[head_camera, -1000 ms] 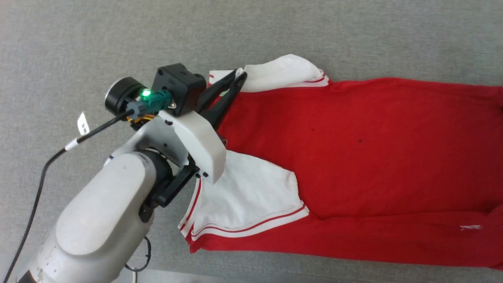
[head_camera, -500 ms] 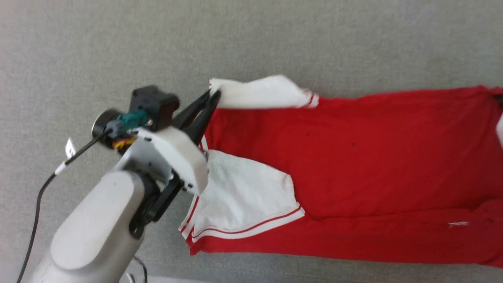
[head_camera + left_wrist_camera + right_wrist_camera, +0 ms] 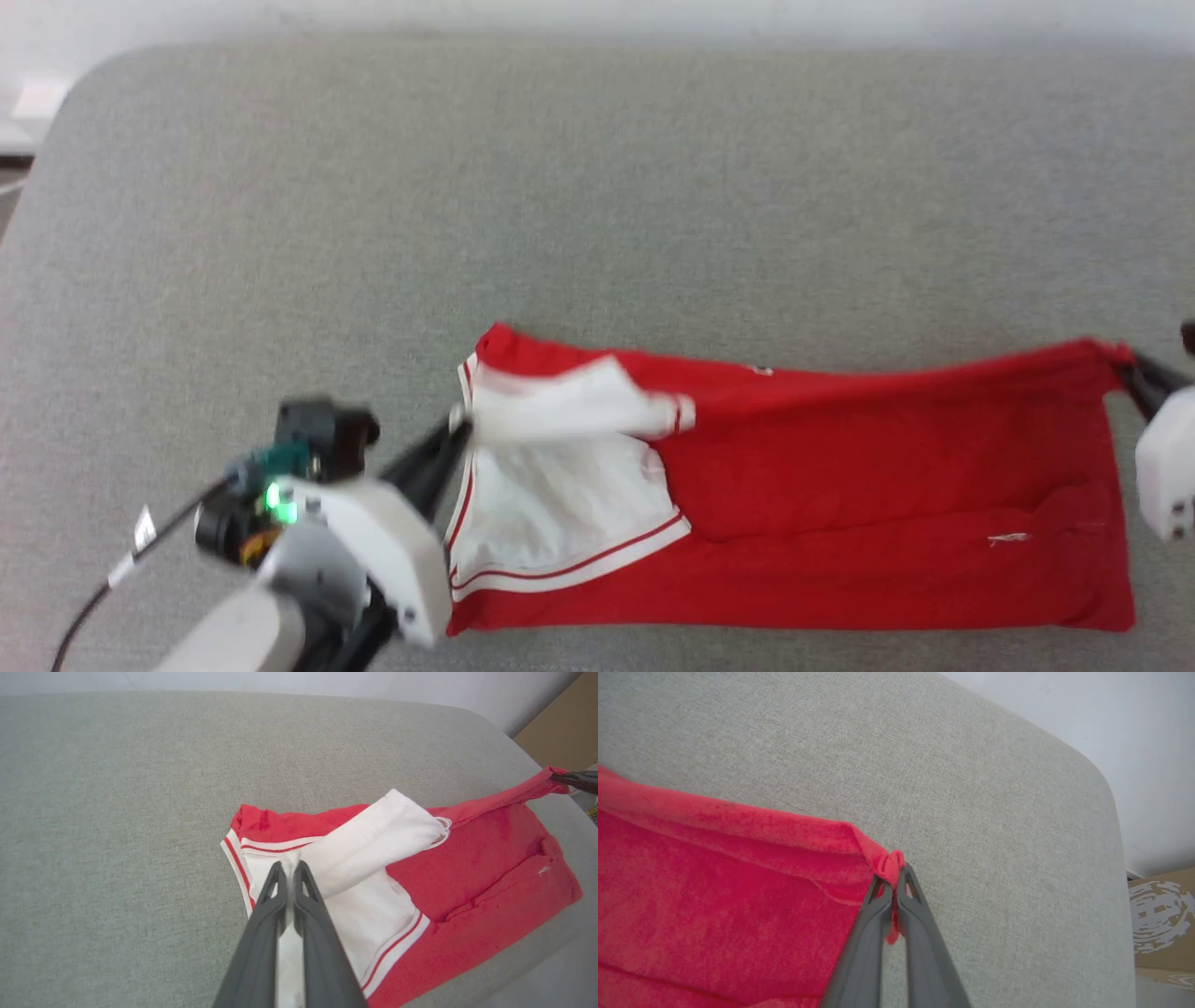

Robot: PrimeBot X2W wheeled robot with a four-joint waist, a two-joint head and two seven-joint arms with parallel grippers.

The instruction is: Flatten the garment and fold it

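Grey cloth-covered table (image 3: 597,187), cardboard box (image 3: 1164,956)

The desk (image 3: 597,187) shows open grey cover across its whole far half, from the rounded far-left corner to the right side, with room for a gripper to pass. The garment (image 3: 887,485) lies as a long band across the near half. It is pulled between the left gripper (image 3: 457,429), closed on its white end, and the right gripper (image 3: 1125,369), closed on its red corner. The left arm (image 3: 355,551) and its black cable (image 3: 103,588) occupy the near-left area. Past the desk's right corner a cardboard box (image 3: 1162,914) stands below a pale wall (image 3: 1087,718).
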